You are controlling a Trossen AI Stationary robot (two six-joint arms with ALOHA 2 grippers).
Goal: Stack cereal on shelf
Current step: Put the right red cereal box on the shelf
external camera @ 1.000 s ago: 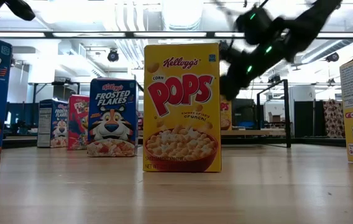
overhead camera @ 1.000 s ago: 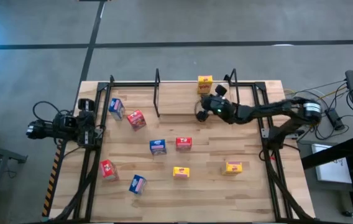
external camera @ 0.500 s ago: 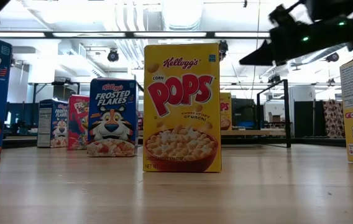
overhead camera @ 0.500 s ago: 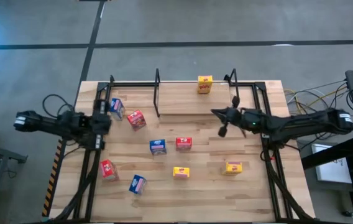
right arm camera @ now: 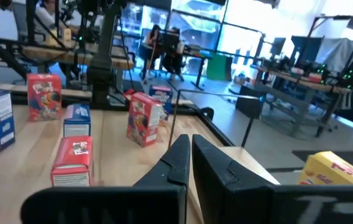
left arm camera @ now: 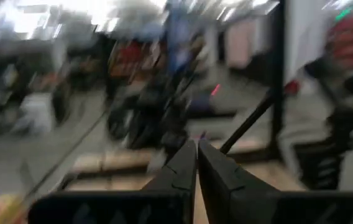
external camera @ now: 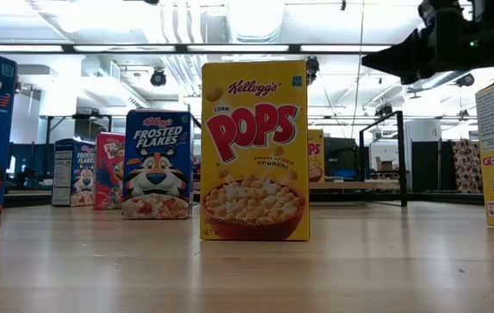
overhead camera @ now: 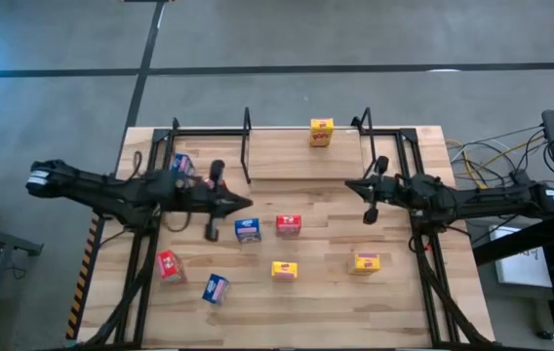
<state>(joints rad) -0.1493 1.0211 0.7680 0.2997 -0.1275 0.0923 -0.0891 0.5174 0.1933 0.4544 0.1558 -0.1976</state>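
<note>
In the high view one yellow cereal box (overhead camera: 322, 132) stands on the shelf (overhead camera: 306, 162), a light board with black end posts at the table's far side. Several other boxes stand on the tabletop: blue (overhead camera: 248, 230), red (overhead camera: 289, 225), yellow (overhead camera: 284, 270), yellow (overhead camera: 366, 261), red (overhead camera: 168, 264), blue (overhead camera: 216, 288), and a blue one (overhead camera: 181, 164) partly under the left arm. My left gripper (overhead camera: 245, 203) is shut above the table, just left of the middle boxes. My right gripper (overhead camera: 349, 184) is shut in the air near the shelf's right end. Both wrist views show shut fingers, left (left arm camera: 196, 144) and right (right arm camera: 189, 139).
Black frame rails run along the table's left (overhead camera: 138, 263) and right (overhead camera: 423, 263) sides. In the low view a yellow Corn Pops box (external camera: 254, 149) stands close in front, with blue (external camera: 157, 163) and red (external camera: 110, 169) boxes behind it. Cables lie off the table's right edge.
My right gripper has drawn back from beside the yellow box on the shelf toward the table's right edge, and the box has stayed standing. My left arm has swung out from the left edge toward the table's middle, over the red and blue boxes there.
</note>
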